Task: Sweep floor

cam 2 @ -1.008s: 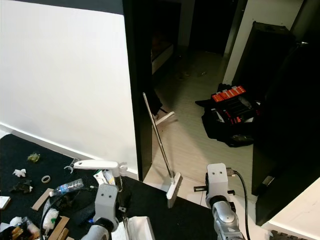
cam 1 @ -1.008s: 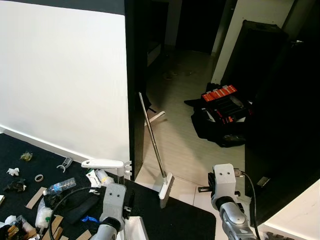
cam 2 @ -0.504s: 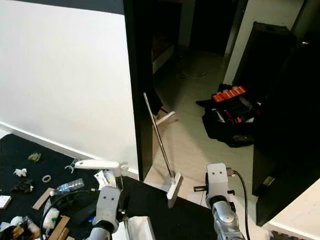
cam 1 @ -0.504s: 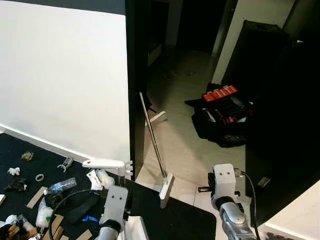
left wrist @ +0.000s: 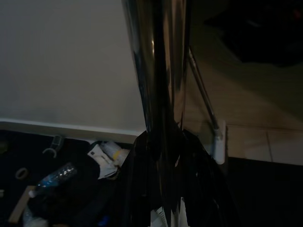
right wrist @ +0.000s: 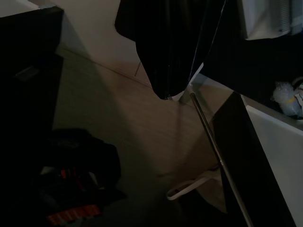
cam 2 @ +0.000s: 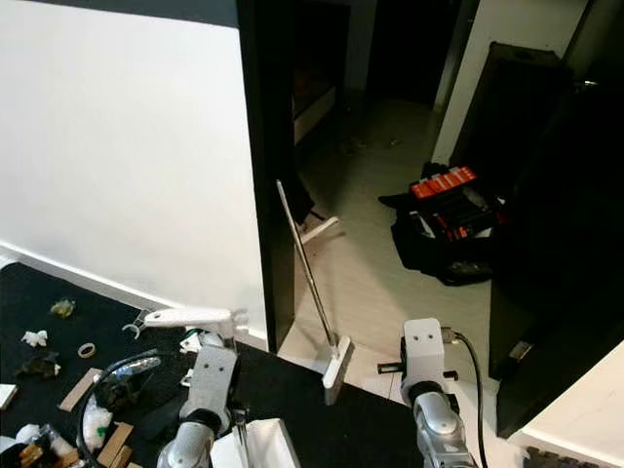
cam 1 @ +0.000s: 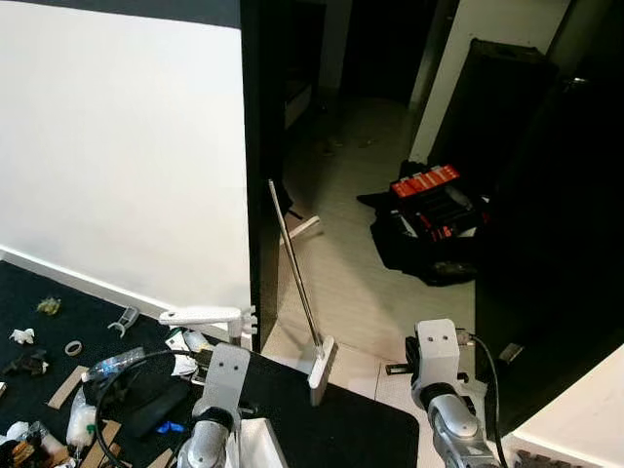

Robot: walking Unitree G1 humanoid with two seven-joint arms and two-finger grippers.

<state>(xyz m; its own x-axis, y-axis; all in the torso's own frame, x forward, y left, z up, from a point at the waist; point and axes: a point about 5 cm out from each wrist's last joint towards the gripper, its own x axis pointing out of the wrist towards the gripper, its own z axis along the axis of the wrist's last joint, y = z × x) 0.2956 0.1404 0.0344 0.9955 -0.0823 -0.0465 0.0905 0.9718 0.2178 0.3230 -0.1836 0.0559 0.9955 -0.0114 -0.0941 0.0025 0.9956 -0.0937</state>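
A broom (cam 1: 297,283) is being propped against the edge of a dark door frame (cam 1: 261,166), its white head (cam 1: 320,358) resting on the pale floor (cam 1: 361,263) just beside a black mat (cam 1: 322,424); litter (cam 1: 58,375) is lying scattered on the mat's far left part, near the white wall (cam 1: 117,146); a white dustpan handle (cam 1: 200,315) is held up in the air on top of its metal pole; the left gripper (left wrist: 161,142) is being held low with its fingers closed on the dustpan's metal pole; the right gripper (right wrist: 168,71) is likewise seen dark, and whether it is parted cannot be told; a black bag (cam 1: 429,234) with a red case is sitting well apart on the floor.
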